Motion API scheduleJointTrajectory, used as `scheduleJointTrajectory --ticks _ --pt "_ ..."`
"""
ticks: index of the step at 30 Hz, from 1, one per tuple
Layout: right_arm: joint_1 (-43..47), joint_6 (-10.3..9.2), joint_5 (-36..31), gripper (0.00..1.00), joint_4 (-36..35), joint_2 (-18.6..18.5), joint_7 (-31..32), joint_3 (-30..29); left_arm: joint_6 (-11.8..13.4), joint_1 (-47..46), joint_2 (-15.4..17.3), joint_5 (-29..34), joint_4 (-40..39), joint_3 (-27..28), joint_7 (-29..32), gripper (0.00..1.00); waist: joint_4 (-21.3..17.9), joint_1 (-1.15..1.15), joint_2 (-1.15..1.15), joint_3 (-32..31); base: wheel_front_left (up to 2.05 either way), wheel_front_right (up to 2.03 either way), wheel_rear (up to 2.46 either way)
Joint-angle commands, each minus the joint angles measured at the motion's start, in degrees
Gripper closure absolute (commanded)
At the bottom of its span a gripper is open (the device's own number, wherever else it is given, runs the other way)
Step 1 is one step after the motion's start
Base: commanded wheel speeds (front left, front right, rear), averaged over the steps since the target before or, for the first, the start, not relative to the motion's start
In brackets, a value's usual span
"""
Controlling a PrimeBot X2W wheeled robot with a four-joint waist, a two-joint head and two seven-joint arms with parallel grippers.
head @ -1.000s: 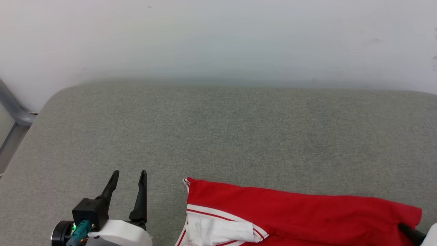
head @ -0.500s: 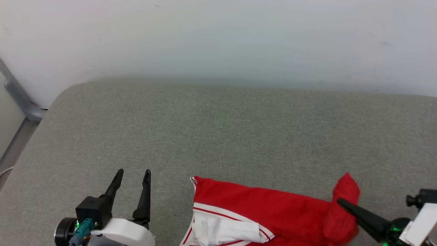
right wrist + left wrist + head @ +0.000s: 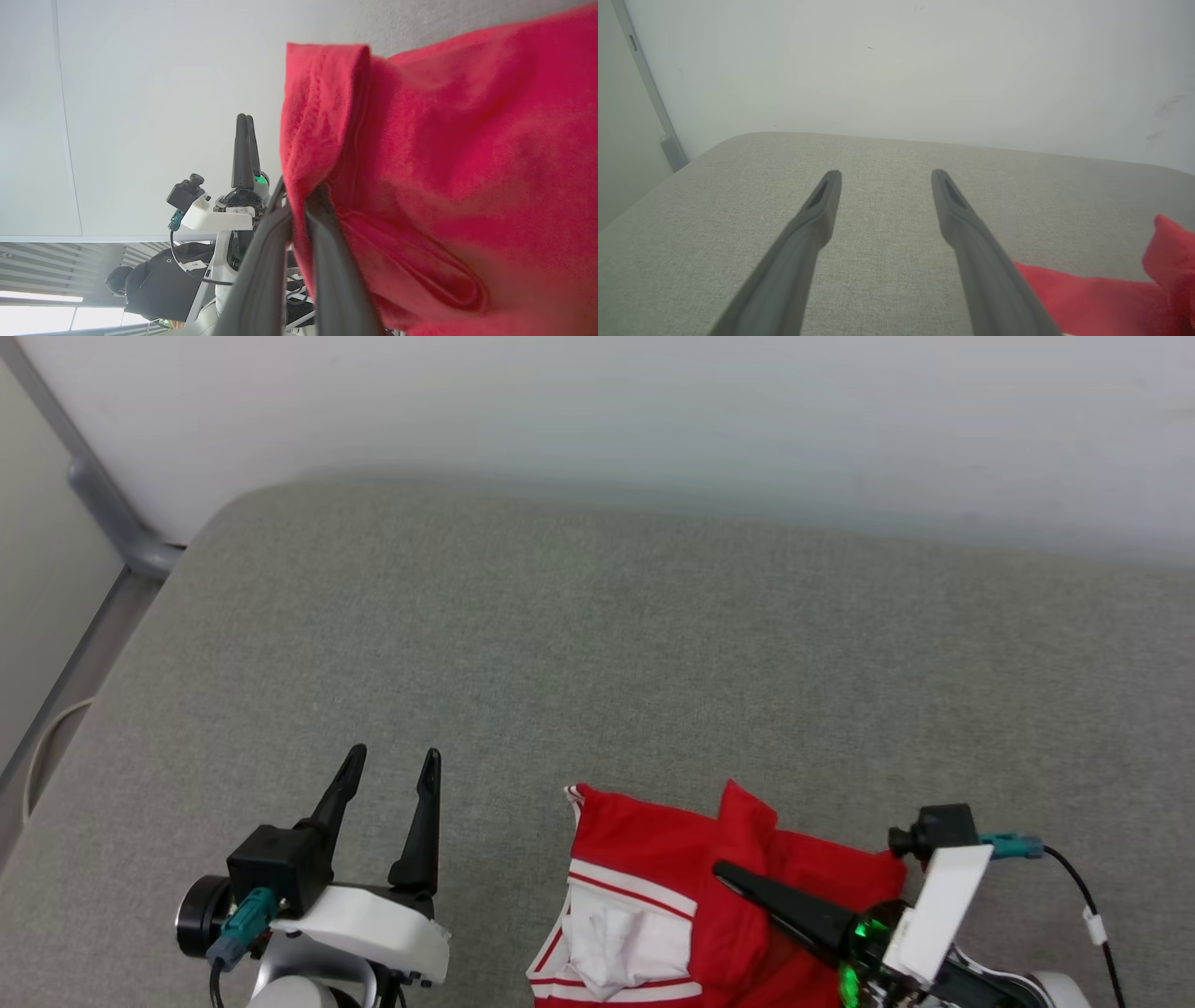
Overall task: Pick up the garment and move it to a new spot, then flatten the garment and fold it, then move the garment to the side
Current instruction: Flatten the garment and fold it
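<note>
Right gripper (image 3: 724, 873) fingers, clamped on red white-trimmed jersey shirt (image 3: 644, 845) edge, have dragged it left over itself on grey fabric cushion (image 3: 597, 635): fold underway; left gripper (image 3: 395, 756) fingers spread, empty

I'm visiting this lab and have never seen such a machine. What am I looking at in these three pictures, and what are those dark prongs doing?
This is a two-armed robot working over a grey fabric-covered cushion before a white wall. One picture looks down from a camera on its head; the other two come from cameras on its wrists, each looking along that arm's two long dark fingers. A red jersey shirt with white striped trim lies bunched near the robot. The right gripper is shut on a fold of it, holding the red cloth up in a peak; its wrist view shows that cloth close up. The left gripper is open and holds nothing, poised above the cushion beside the shirt.
</note>
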Motion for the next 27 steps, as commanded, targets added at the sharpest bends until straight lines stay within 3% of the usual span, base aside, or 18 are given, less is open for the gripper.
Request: scheduleJointTrajectory --ticks 1,11,12,13,14,15,23,27 --pt "-1.4 -0.03 0.0 1.00 0.5 0.1 -1.6 1.3 -0.2 -1.0 -0.3 0.2 0.2 0.1 -0.3 0.00 1.3 0.00 0.00 1.8 0.00 0.00 0.00" --pt "-5.0 -0.03 -0.4 1.00 4.6 0.1 -9.1 10.3 -2.1 -3.7 -3.1 1.9 1.5 1.9 -0.4 0.00 2.5 0.00 0.00 6.4 0.00 0.00 0.00" --pt "-5.2 -0.03 -0.9 0.89 5.0 0.1 -9.8 10.7 -2.2 -3.7 -3.2 2.2 1.5 2.1 -0.4 0.00 2.4 0.00 0.00 6.6 0.00 0.00 0.00" --pt "-5.5 -0.03 -1.3 0.58 5.4 0.1 -10.5 11.1 -2.4 -3.7 -3.5 2.4 1.6 2.4 -0.4 0.00 2.3 0.00 0.00 6.7 0.00 0.00 0.00" --pt "-5.8 -0.03 -1.2 0.04 5.7 0.1 -11.2 11.3 -2.7 -3.7 -3.7 2.6 1.8 2.6 -0.4 0.00 2.2 0.00 0.00 6.8 0.00 0.00 0.00" --pt "-6.0 -0.03 -1.2 0.00 5.7 0.1 -11.8 11.6 -2.8 -3.7 -4.0 2.8 1.9 2.8 -0.4 0.00 2.1 0.00 0.00 6.8 0.00 0.00 0.00" --pt "-6.6 -0.03 -4.3 0.00 -0.4 -0.8 -17.0 12.9 -4.5 -2.4 -5.4 4.2 3.4 4.0 -0.4 0.00 0.5 0.00 0.00 4.2 0.00 0.00 0.00" --pt "-5.6 -0.02 -9.6 0.00 -4.8 -3.1 -22.7 12.3 -5.0 -1.2 -5.7 4.6 4.4 4.2 -0.4 0.00 -0.5 0.00 0.00 1.9 0.00 0.00 0.00"
